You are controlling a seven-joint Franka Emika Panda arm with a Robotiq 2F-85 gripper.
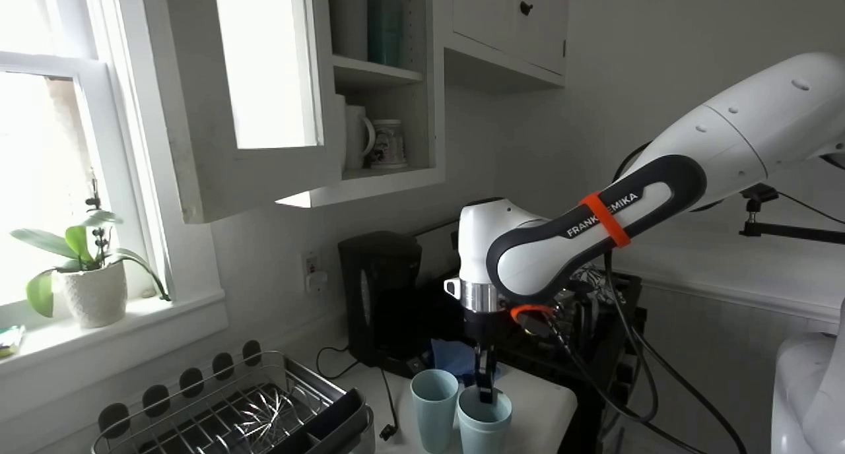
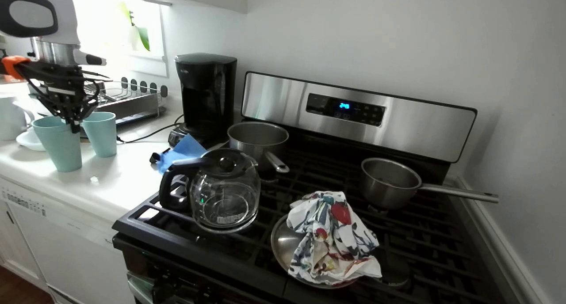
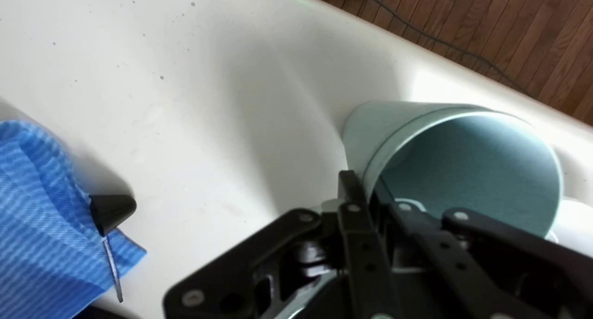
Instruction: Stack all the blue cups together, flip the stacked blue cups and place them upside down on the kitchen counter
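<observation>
Stacking step, apparently in hand

Pincer [image 3: 366, 191] pinches one wall of the nearer blue cup [image 2: 59, 148], upright over the white surface [image 3: 199, 147]; base contact uncertain. Doubled rim line suggests nesting. Second blue cup [image 2: 101, 138] stands just beyond. Next, likely: lift, centre, lower in. Both smooth, matte, tapered. Farther: ribbed blue cloth [image 3: 51, 221], glossy black coffee maker [image 2: 205, 89].

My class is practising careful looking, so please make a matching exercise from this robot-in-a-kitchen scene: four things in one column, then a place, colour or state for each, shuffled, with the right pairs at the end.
Things
1. gripper
2. potted plant
3. glass carafe
4. patterned cloth

Places, colours and states
A. crumpled, with red patches
B. on the windowsill
C. closed on the rim of a blue cup
D. see-through, on the stove

Right pairs: 1-C; 2-B; 3-D; 4-A
</observation>
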